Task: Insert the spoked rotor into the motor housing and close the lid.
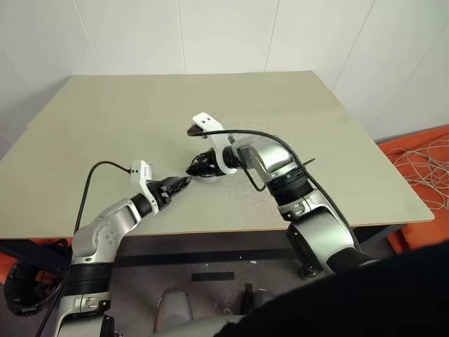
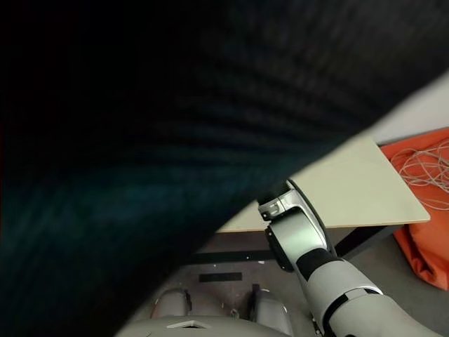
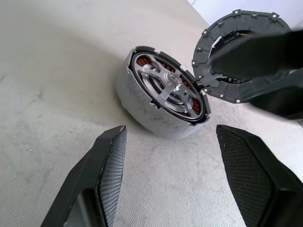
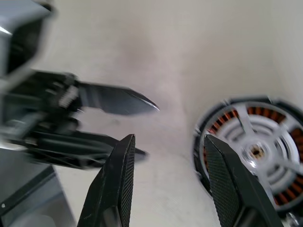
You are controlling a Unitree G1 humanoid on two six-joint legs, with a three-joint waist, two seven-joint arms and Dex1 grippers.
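Your rotor [image 3: 166, 89] sits inside the housing [image 3: 142, 106], its silvery spokes and hub ringed by the copper windings. The housing rests on the counter [image 1: 105, 133], near the middle of it and toward the near edge. The lid [image 3: 227, 71] is not yet closed: it stands swung up from the housing's far edge, joined there at a hinge, with its ribbed face turned toward the rotor. A dark shape covers part of the lid in the left wrist view, so you cannot tell its whole outline.

Your left gripper [image 3: 170, 179] hovers just short of the housing, pointing at it, with its jaws spread wide and nothing between them. Its two black fingers [image 3: 106, 165] flank the housing without touching it.

Your right gripper [image 4: 168, 184] hangs above the housing, angled down, jaws parted and empty; in its own wrist view the rotor [image 4: 255, 151] lies just beside one finger, and the left gripper shows across the bare counter. From the head view, the right gripper [image 1: 203, 163] hides the housing.
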